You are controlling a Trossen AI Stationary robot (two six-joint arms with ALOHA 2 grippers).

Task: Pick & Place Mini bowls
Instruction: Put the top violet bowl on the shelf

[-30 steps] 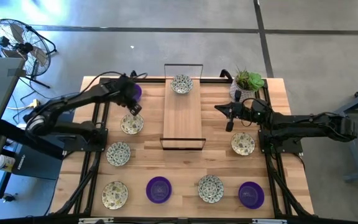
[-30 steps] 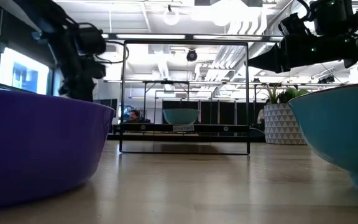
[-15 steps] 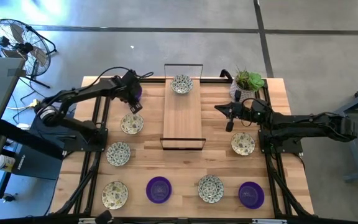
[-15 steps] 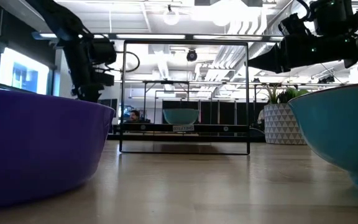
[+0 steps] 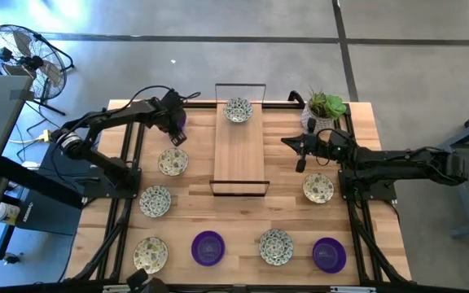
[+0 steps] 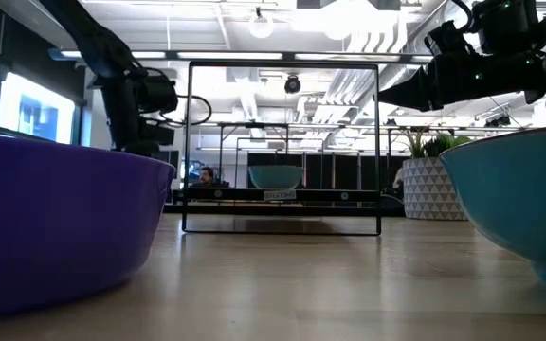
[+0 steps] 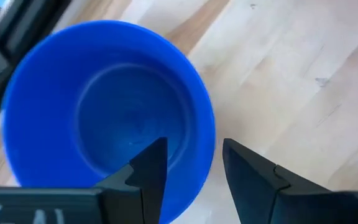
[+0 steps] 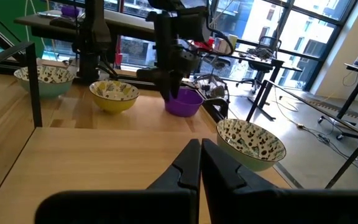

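I have the left gripper over the purple bowl at the far left of the table. In the left wrist view its fingers are spread apart and straddle the bowl's rim, one inside and one outside, nothing pinched. The right gripper hangs above the table beside the white pot with the plant, its fingers pressed together on nothing.

One speckled bowl sits at the far end of the wooden board inside the wire frame. Other speckled bowls lie around the table, for instance just beside the left gripper and near the right arm; two more purple bowls sit along the near edge.

A small label hangs on the frame's bar in the low view, too small for me to read.
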